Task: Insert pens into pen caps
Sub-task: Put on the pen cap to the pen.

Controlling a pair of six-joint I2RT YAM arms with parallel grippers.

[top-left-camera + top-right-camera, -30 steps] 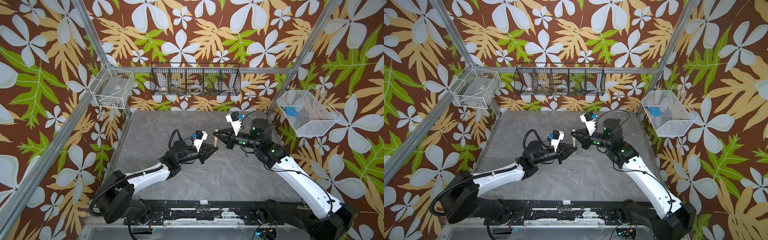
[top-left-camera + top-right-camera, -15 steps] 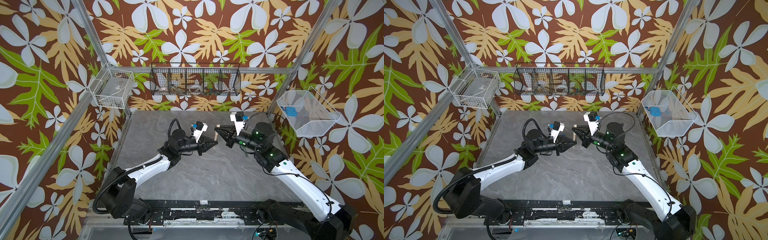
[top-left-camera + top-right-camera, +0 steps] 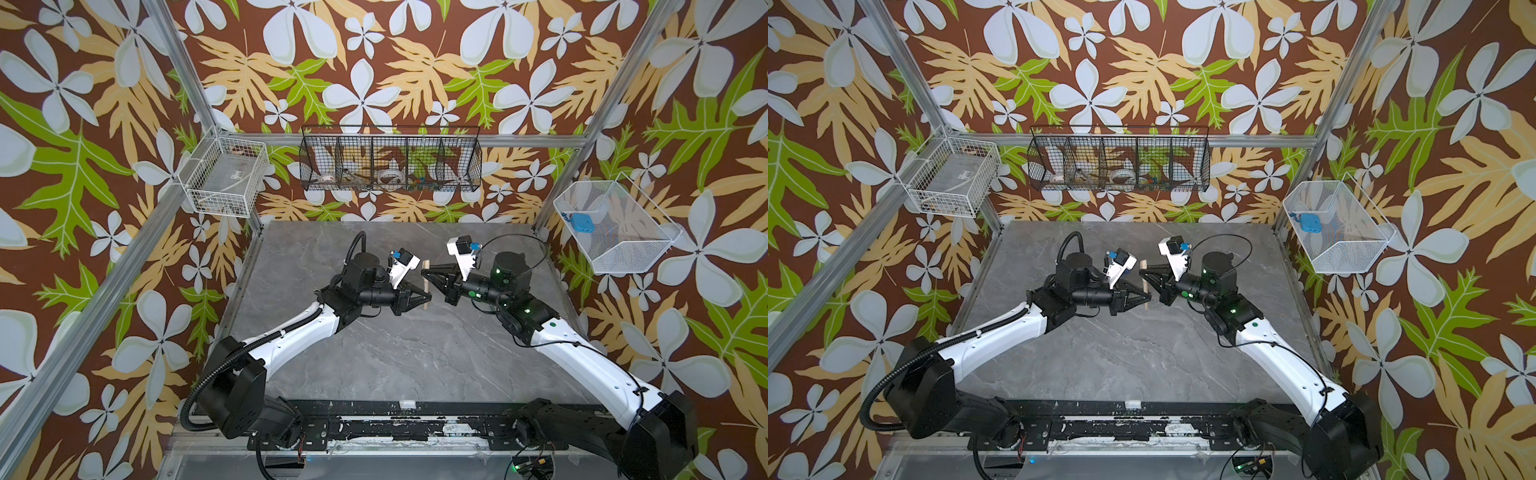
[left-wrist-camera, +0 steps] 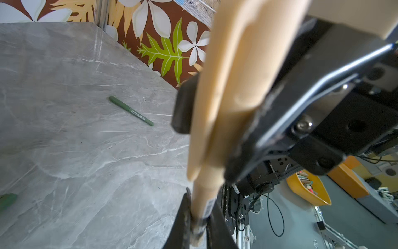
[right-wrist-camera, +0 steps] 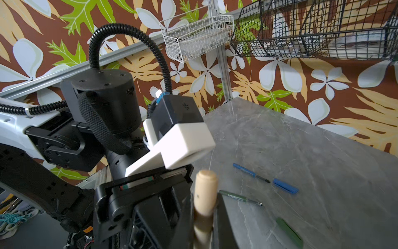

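Above the table's middle, my left gripper (image 3: 428, 296) (image 3: 1147, 296) (image 4: 199, 215) is shut on the tan pen (image 4: 203, 200) (image 3: 425, 300). My right gripper (image 3: 424, 273) (image 3: 1142, 272) (image 5: 204, 202) faces it, shut on the tan pen cap (image 4: 232, 75) (image 5: 205, 187). The pen's end sits inside the cap's mouth, and the two form one line. On the table lie a green pen (image 4: 131, 111) (image 5: 239, 197), a green cap (image 5: 289, 232) (image 4: 7, 199), a blue pen (image 5: 251, 172) and a blue cap (image 5: 285, 185). These loose ones show only in the wrist views.
A black wire basket (image 3: 390, 160) hangs on the back wall. A white wire basket (image 3: 226, 178) is at the back left, and another (image 3: 615, 224) on the right wall holds a blue item. The grey marble table (image 3: 374, 357) ends at a black rail in front.
The left arm's wrist has swung toward the far side while its gripper kept its place. The right gripper has come down closer to the left one. Both stay shut.
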